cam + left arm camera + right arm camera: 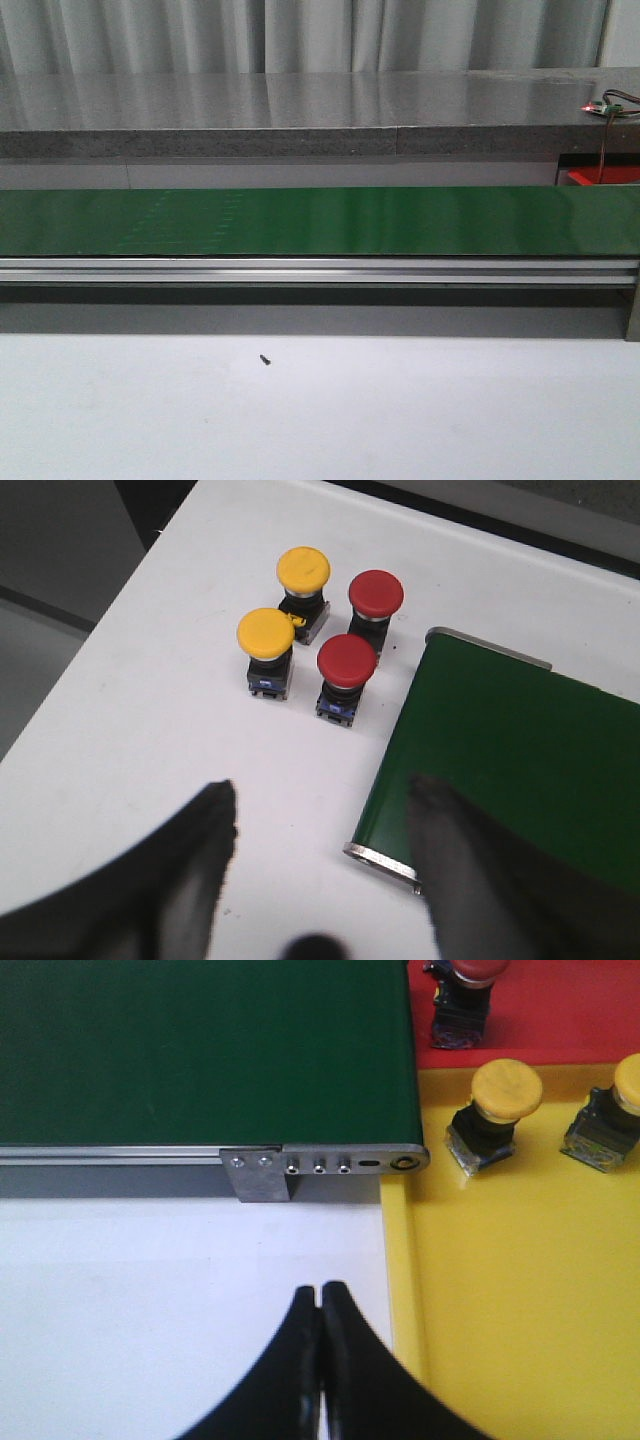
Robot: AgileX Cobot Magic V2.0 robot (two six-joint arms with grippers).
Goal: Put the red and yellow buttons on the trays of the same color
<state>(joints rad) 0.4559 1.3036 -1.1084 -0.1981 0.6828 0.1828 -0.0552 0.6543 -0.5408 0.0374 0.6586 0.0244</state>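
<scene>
Start with the green conveyor belt (320,222), which runs across the whole front view between the two arms and looks set there to carry buttons from your left side to the trays on your right; nothing rides on it that you can see. At its right end the yellow tray (520,1290) sits tucked under the belt's lip, with the red tray (560,1020) touching it on the far side, so parts would drop off close to where they belong. Two yellow buttons (497,1110) already stand upright in the yellow tray, and one red button (462,1000) stands in the red one, partly cut off by the frame. At the belt's left end, four buttons wait on the white table (150,710) in a tight square: two yellow (268,645) and two red (345,670), all cap up, just beside the belt. Your left gripper (320,810) hangs above them with its fingers about half open and nothing between them. Your right gripper (320,1305) has its fingers pressed together, empty, over the table beside the yellow tray
</scene>
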